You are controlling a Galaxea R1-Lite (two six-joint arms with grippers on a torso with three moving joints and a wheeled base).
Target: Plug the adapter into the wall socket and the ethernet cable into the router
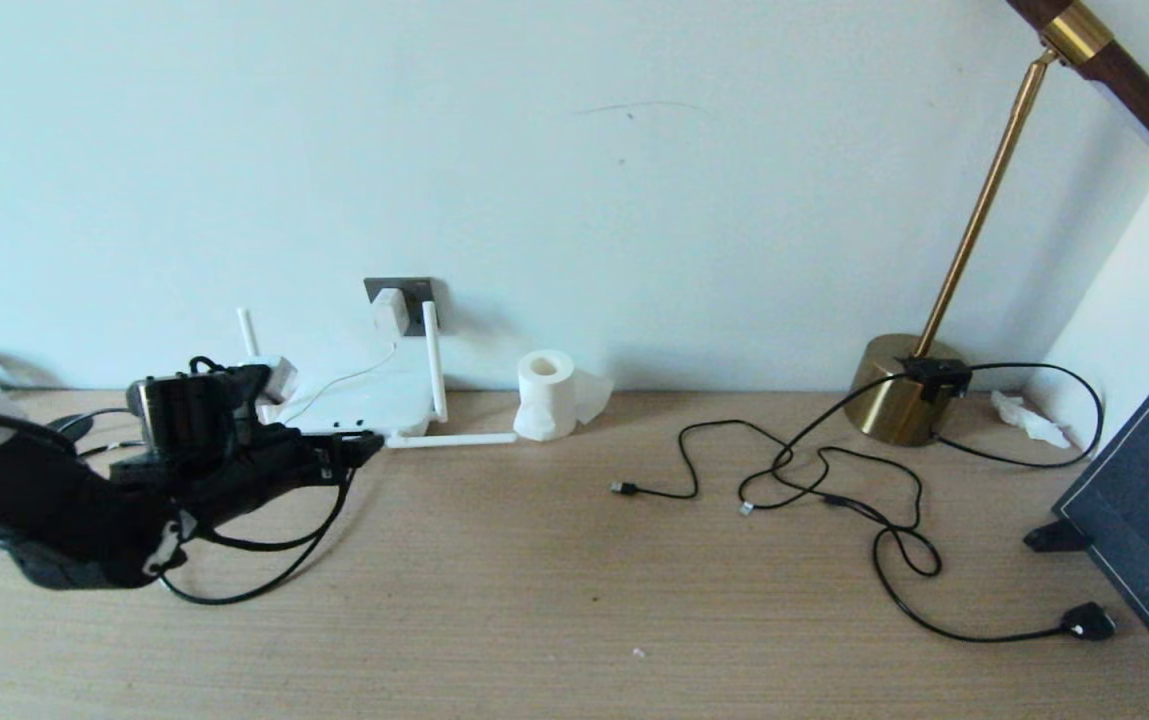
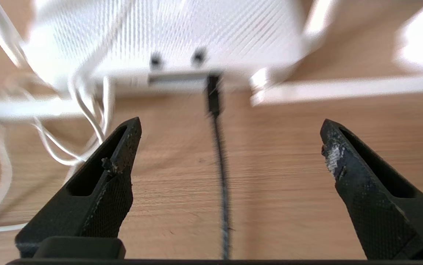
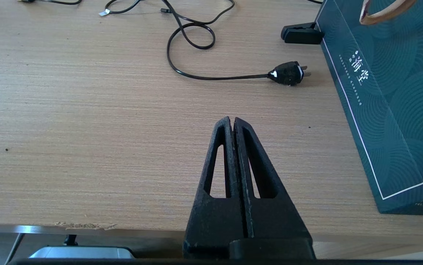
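Wooden table (image 1: pixel 574 600) against pale wall. Router (image 2: pixel 167 40) lay just ahead of left gripper (image 2: pixel 229 143), fingers spread wide, holding nothing. Cable (image 2: pixel 220 162) ran between them, plugged into router port. Adapter (image 1: pixel 389 311) sat in socket (image 1: pixel 418 291). Right gripper (image 3: pixel 232 123) parked near table edge, fingers pressed together. Teal bag (image 3: pixel 388 95) bore Chinese characters.
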